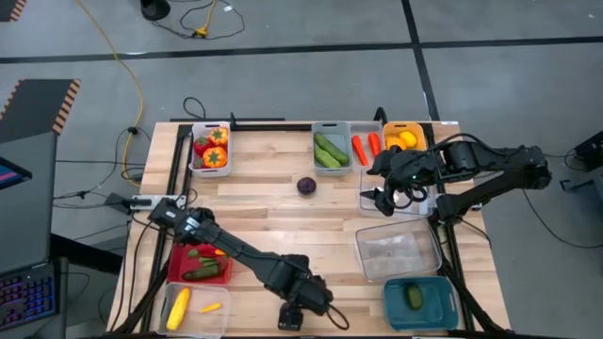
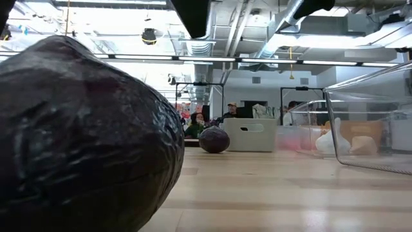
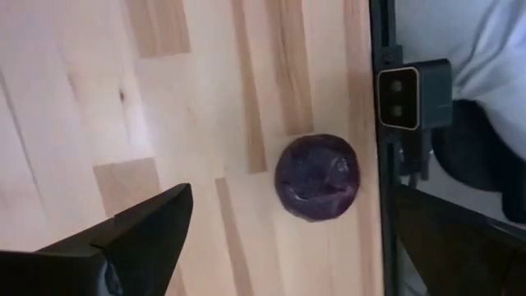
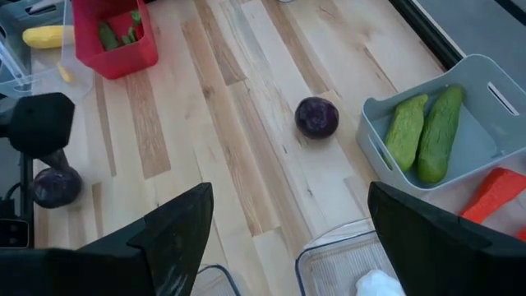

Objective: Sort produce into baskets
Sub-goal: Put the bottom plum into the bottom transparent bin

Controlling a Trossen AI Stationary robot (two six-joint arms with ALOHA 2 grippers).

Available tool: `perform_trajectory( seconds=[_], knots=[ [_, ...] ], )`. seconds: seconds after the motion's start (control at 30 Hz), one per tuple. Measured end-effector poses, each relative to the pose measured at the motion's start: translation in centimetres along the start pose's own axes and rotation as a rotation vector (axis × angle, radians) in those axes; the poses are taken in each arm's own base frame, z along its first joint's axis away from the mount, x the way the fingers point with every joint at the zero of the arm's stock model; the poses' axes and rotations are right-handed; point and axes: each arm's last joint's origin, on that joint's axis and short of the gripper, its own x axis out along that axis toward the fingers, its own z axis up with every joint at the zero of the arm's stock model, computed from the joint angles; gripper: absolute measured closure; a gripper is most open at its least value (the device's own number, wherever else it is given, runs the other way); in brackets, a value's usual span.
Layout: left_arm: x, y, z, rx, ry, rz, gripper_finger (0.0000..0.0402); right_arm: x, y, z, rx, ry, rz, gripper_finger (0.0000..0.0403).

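Table: pale wood slats (image 1: 283,217), bins along the far edge, the right edge and the near-left corner; a workshop with seated people shows beyond it in the low view.
Left arm: reaches along the near edge; left gripper (image 1: 292,315) hangs over a purple round (image 3: 316,177) that lies on bare wood right at the near edge, fingers spread wide and holding nothing.
Right arm: right gripper (image 4: 288,238) waits near the far-right corner above a clear bin (image 4: 341,263), fingers wide, empty.
Second round: another purple one (image 1: 307,185) lies mid-table, toward the far edge, close beside the grey cucumber bin.
Step, as I judge it: pick up the near-edge round. Centre the fingers on either side of it, come straight down, and close gently, since a round thing so close to the edge could roll off if nudged.
Hard to see: the low view is largely blocked by the round, and no bin for purple pieces is evident.
Sorted so far: cucumbers in a grey bin (image 1: 332,151), tomatoes in a white one (image 1: 210,149).
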Motion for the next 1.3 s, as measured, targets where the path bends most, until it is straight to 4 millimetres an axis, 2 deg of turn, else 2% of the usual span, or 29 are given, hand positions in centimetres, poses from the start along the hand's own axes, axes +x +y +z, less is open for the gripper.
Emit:
perform_trajectory(
  seconds=[0.13,0.3,0.5,0.8,1.3],
  knots=[
    [0.1,-1.1,-0.5,-0.074,0.003,-0.003,0.0008,0.0,0.0,0.0,0.0,0.0,0.0,0.0053],
    [0.2,-2.6,-1.2,-0.078,-0.021,0.044,0.0008,0.0,0.0,0.0,0.001,-0.001,0.0,0.0053],
    [2.1,-3.6,-2.1,-0.099,-0.038,0.142,0.0008,0.0,0.0,0.0,0.001,-0.002,0.0,0.0053],
    [5.4,-4.7,-3.3,-0.092,-0.014,0.117,0.0008,0.0,0.0,0.1,0.002,-0.005,0.002,0.0053],
    [5.7,-5.1,-3.0,-0.1,-0.081,0.136,0.0008,0.0,0.0,0.0,0.002,-0.005,0.001,0.0053]
  ],
)
